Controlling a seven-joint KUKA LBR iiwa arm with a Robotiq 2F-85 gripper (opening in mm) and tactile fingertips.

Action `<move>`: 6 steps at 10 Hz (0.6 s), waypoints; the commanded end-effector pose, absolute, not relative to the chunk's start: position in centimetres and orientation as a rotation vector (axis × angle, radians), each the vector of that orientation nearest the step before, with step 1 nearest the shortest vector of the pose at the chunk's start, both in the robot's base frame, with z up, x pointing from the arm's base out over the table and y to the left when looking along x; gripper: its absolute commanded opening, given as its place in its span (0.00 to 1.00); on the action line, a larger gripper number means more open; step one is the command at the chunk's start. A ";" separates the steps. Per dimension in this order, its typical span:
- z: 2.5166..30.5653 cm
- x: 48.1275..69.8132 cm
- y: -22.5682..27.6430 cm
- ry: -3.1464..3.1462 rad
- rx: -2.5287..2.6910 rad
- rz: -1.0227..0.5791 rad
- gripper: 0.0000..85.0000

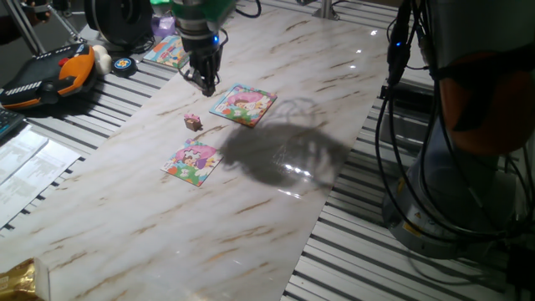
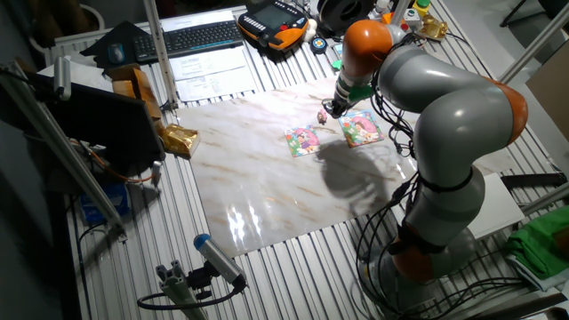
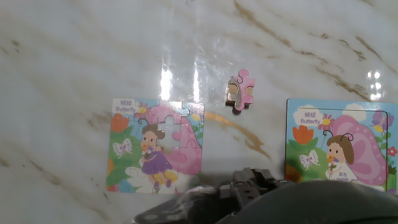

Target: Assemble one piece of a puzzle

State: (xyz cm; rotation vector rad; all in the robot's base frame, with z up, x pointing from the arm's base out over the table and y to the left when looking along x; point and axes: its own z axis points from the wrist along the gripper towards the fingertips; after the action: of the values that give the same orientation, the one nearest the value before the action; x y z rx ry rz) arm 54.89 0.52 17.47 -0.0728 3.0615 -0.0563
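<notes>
The piece (image 3: 240, 89) lies on the marble table, pink print up with a tan edge showing; it also shows in one fixed view (image 1: 194, 122) and the other (image 2: 322, 116). The puzzle (image 3: 155, 145) is the small square cartoon board lying flat a short way from the piece (image 1: 192, 161) (image 2: 303, 140). My gripper (image 1: 203, 84) hangs above the table between the piece and the larger board (image 1: 242, 104), touching neither. Its fingers (image 3: 249, 180) sit close together at the bottom of the hand view with nothing between them.
The larger pink-centred board (image 3: 341, 144) lies to the right of the piece. Another picture board (image 1: 167, 52), a roll of tape (image 1: 124, 65) and an orange pendant (image 1: 50, 75) lie at the back. Slatted metal surrounds the marble top (image 1: 251, 217).
</notes>
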 end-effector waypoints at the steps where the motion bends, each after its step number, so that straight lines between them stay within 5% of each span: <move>1: 17.2 55.0 0.6 3.058 -0.083 -0.057 0.01; 6: 16.0 55.2 0.5 3.051 -0.120 -0.101 0.01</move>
State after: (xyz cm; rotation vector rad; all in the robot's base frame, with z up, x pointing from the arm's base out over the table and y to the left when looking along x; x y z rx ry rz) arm 55.15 0.47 15.93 -0.1191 3.0498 -0.1005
